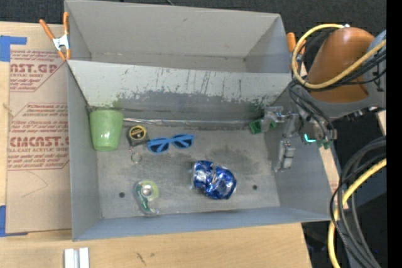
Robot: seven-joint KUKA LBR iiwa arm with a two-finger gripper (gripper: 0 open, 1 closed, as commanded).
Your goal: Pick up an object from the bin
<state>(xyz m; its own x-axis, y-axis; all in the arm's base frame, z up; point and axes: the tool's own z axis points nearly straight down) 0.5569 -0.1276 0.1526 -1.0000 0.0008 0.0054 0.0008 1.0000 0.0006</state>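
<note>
Overhead view of a grey metal bin (188, 53) with a scuffed floor and tall sloping walls. A robot arm (314, 125) reaches in from the right, with a rounded orange cover (339, 63) on its wrist just outside the bin's right rim. Its gripper (284, 157) points down over a bare patch of floor close to the right wall, about halfway between the back and front walls; whether it is released or clenched cannot be made out, and no thing can be seen in its grasp. Five small things lie loose on the floor, all to the gripper's left. Nearest is a crumpled blue and silver wrapper (213, 180), near the front wall and a little right of the middle, apart from the gripper. Further left, toward the middle, lies a pair of blue sunglasses (171, 143), lenses down. Just beside the sunglasses' left end is a small yellow and black round tape measure (137, 133) with a metal ring below it. A pale green plastic cup (105, 128) stands against the left wall near the back corner. In the front left part lies a rounded green and white tape dispenser (146, 192), well apart from the gripper
</note>
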